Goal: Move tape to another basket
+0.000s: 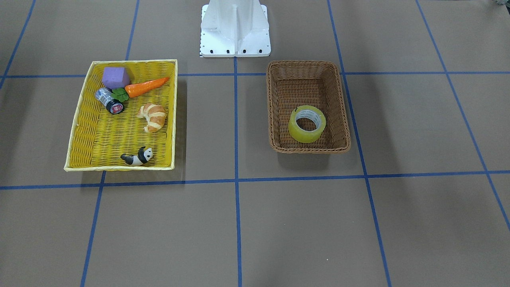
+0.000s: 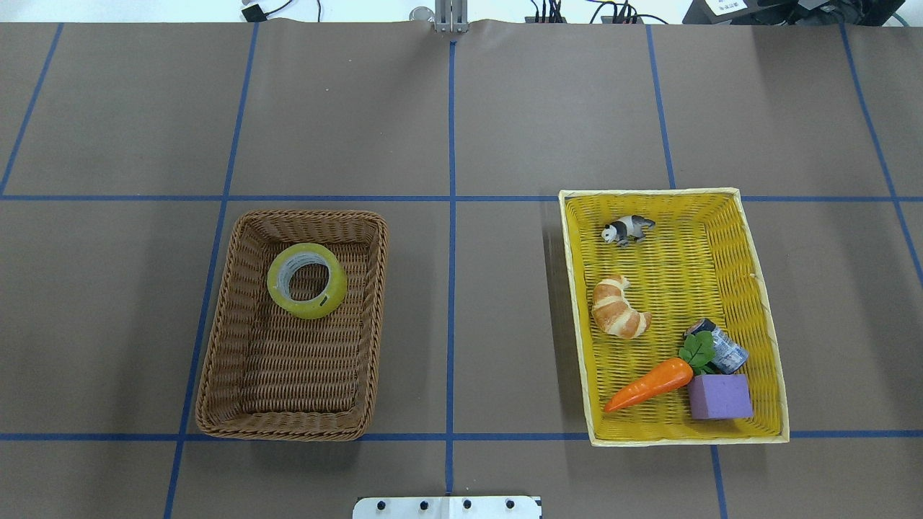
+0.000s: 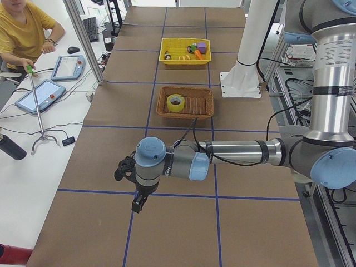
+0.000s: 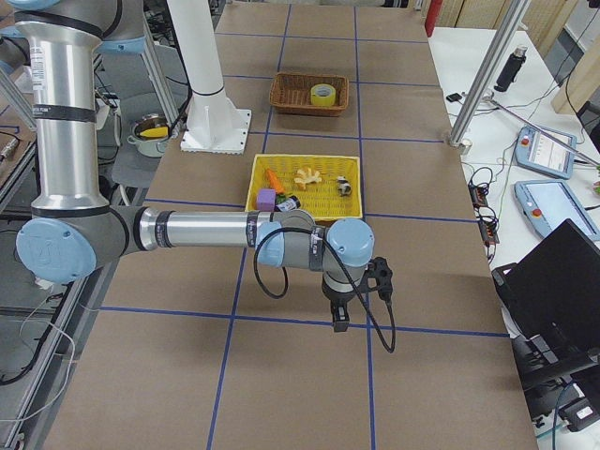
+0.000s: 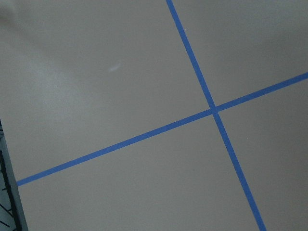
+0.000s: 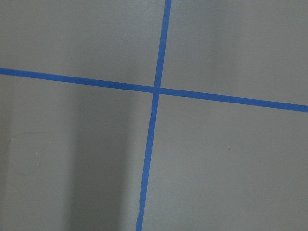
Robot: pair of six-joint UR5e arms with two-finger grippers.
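The tape (image 1: 295, 130), a yellow translucent roll, lies flat inside the brown wicker basket (image 1: 274, 104), toward its end away from the robot's base. It also shows in the overhead view (image 2: 275, 288) within the basket (image 2: 216, 346). Both arms are stretched out away from the baskets. My left gripper (image 3: 136, 204) shows only in the left side view and my right gripper (image 4: 338, 322) only in the right side view; I cannot tell whether either is open or shut. Both wrist views show only bare brown table with blue lines.
A bright yellow basket (image 2: 766, 310) on my right holds a croissant (image 2: 617, 310), a carrot (image 2: 649, 384), a purple block (image 2: 719, 397), a silver-and-black cylinder (image 2: 727, 350) and a panda (image 2: 626, 229). The white robot base (image 1: 235, 30) stands between the baskets. An operator (image 3: 22, 33) sits beside the table.
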